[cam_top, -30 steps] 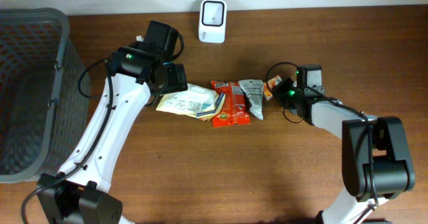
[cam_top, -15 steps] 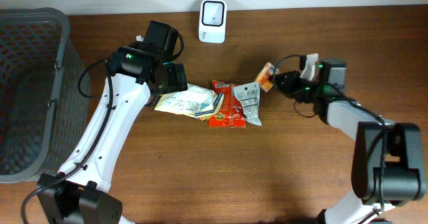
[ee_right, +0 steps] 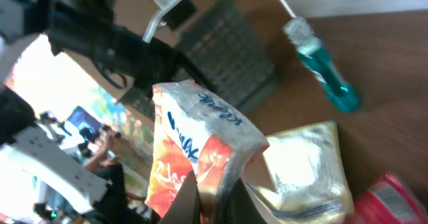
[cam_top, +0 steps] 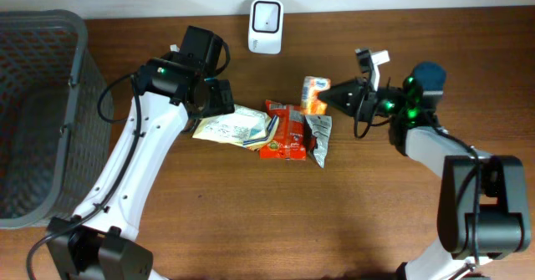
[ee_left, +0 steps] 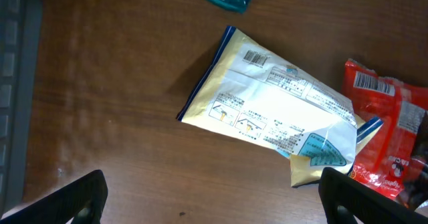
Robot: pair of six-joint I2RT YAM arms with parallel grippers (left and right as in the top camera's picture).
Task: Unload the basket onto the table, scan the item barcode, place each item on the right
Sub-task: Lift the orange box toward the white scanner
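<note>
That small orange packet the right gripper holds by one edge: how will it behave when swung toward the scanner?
Probably floppy: the orange packet is a thin, crinkled pouch pinched at one edge by the right gripper, so it may sag or twist. Likely light, since that small pinch holds it up. Its glossy film might slip if swung fast.

From here I see the basket (cam_top: 38,104) at the worktop's (cam_top: 251,221) left edge and the scanner (cam_top: 266,15) midway along its far edge. Near the centre lies a flat pouch (cam_top: 234,128), its right end meeting a packet (cam_top: 288,129), with a wrapper (cam_top: 320,136) across that packet's right edge. My right pincer (cam_top: 333,94) holds a small sachet (cam_top: 314,94) above the worktop, between this pile and the scanner.
</note>
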